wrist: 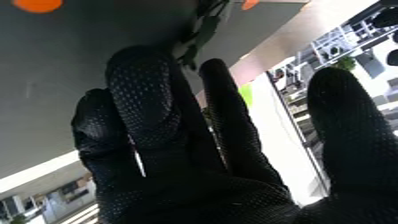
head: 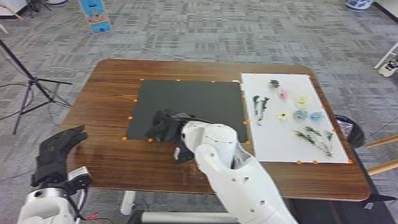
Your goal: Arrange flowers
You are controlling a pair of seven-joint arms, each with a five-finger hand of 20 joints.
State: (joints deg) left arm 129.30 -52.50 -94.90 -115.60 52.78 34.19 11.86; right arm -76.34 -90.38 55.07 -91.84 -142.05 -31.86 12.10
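The right hand (head: 166, 126) was over the near part of the black board (head: 191, 95). In the right wrist view its fingers were extended, with the thumb set apart: an open hand. A leafy sprig (wrist: 209, 32) appeared against the dark surface beyond the fingertips, its long axis slanted slightly to the fingers and one end passing behind them. Contact between hand and sprig could not be determined.

The left hand (head: 60, 150) was beside the table's left edge, fingers bent and pointing right, toward the board.

On the white sheet (head: 275, 150), right of the board, two dark sprigs (head: 263, 107) lay side by side, long axes running near to far. Nearer the robot, green sprigs (head: 307, 137) lay diagonally, from far left to near right. The pink flower (head: 283, 93), pale yellow flower (head: 301, 101), small yellow flower (head: 283, 115) and two light-blue flowers (head: 300, 114) were round, without a readable direction. Orange tabs (head: 130, 118) lined the board's edges.
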